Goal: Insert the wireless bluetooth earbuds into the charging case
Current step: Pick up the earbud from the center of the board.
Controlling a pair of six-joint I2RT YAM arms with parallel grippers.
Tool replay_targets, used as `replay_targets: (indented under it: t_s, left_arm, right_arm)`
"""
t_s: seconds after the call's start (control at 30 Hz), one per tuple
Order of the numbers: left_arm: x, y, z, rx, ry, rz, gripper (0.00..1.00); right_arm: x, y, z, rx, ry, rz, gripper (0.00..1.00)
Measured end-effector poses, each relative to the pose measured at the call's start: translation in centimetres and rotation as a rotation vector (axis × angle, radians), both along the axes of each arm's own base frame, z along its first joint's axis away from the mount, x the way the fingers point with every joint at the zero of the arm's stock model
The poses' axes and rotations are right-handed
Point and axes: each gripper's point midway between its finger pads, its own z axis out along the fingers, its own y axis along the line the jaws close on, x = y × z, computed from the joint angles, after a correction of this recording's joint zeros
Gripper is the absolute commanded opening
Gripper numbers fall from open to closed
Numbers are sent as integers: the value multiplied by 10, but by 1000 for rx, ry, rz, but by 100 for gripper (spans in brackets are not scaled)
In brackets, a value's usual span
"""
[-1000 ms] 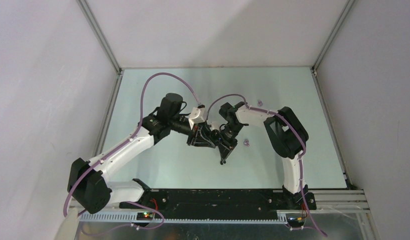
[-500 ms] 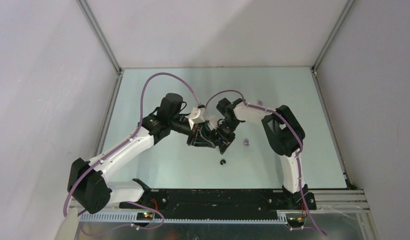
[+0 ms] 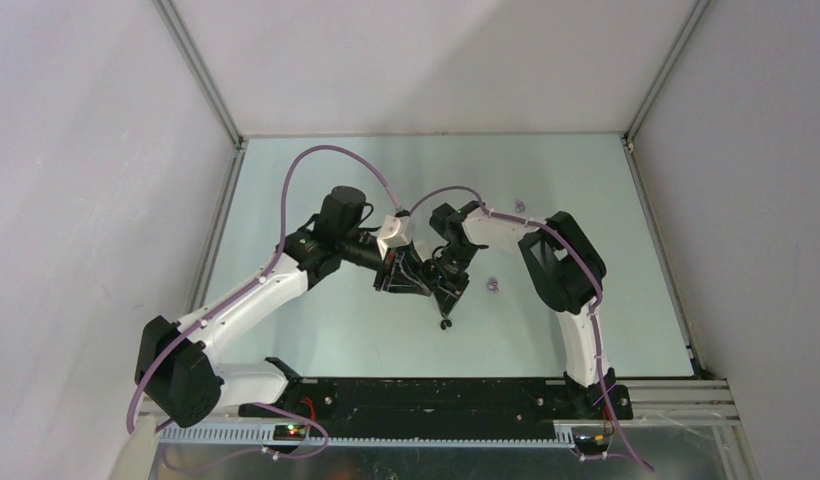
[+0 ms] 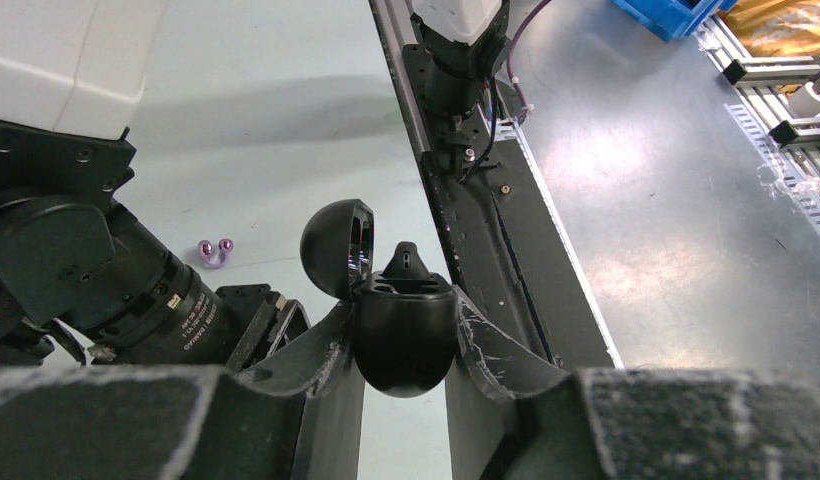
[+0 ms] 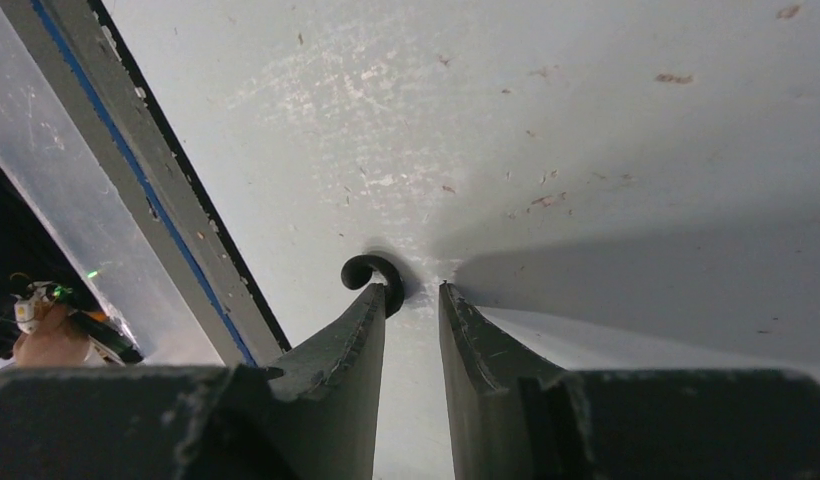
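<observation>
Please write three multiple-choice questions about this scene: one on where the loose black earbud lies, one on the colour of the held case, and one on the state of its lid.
1. Where is the loose small glossy black earbud?
A. On the pale table, by the tips of the right hand
B. Between the left hand's fingers
C. On top of the right arm

2. What colour is the oval pebble-like charging case in the left hand?
A. White
B. Pale purple
C. Black

3. How is the lid of that case?
A. Shut
B. Open, swung up
C. Taken off, lying on the table

Answers:
1 A: the right wrist view shows it on the table beside one fingertip, outside the gap.
2 C: the left wrist view shows it glossy black.
3 B: the lid stands up beside the case's open top.
</observation>
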Motion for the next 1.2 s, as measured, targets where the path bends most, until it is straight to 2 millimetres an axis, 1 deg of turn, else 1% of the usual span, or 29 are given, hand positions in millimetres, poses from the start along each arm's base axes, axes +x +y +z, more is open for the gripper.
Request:
replay_targets:
  t_s: [0.23, 0.37, 0.67, 0.83, 1.07, 1.2]
  left_arm:
    - [0, 0, 0, 0, 0, 0, 0]
    - [0, 0, 0, 0, 0, 0, 0]
    - [0, 0, 0, 0, -1, 0, 0]
    - [-1, 1, 0, 1, -2, -1, 0]
    - [-1, 1, -1, 4, 1, -2, 0]
    - [-1, 1, -1, 4, 1, -2, 0]
  right_arm:
    - [-12, -5, -1, -9, 46, 6, 36]
    - [-20, -6, -1, -14, 74, 8, 37]
    - [-30, -5, 0, -15, 104, 14, 37]
    - [-25, -7, 1, -12, 114, -16, 36]
    - [-5, -4, 0, -23, 89, -83, 32]
    - [-5, -3, -1, -38, 90, -92, 29]
